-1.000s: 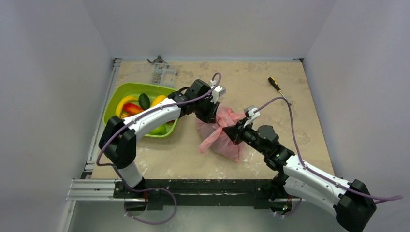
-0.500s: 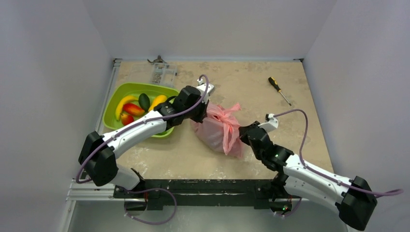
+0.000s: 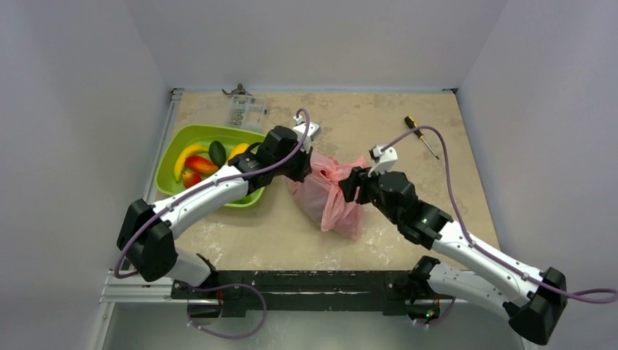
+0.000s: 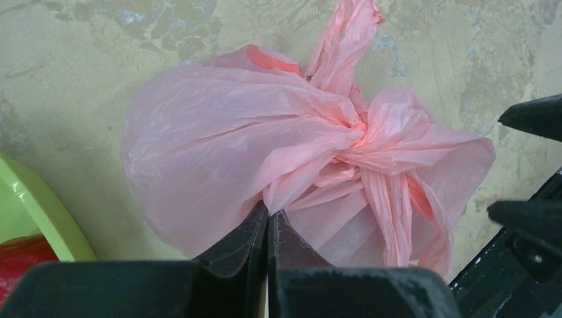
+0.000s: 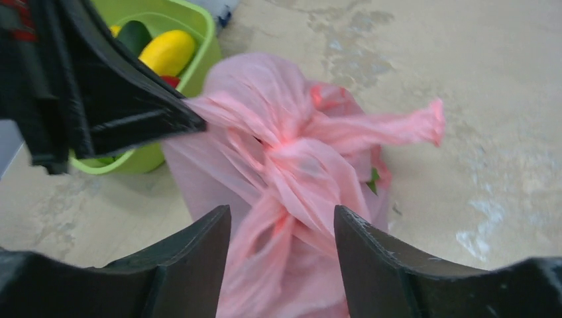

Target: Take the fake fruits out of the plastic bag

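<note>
Right hand [image 5: 280, 217] has returned to the plastic bag [image 3: 328, 195] — thin, limp, slippery film, knotted, lying at counter [image 3: 364, 117] centre; probably best gripped at the bunched knot. That hand's fingers stand apart at 3 o'clock; left hand [image 4: 268, 218], at 10 o'clock, pinches a fold — clamped.

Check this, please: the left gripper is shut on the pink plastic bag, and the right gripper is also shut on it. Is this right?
Not quite. The right gripper is open, not shut on the plastic bag. The right wrist view shows its two fingers standing apart, with the knotted part of the bag just beyond the gap. The left gripper is indeed shut on the plastic bag.
</note>
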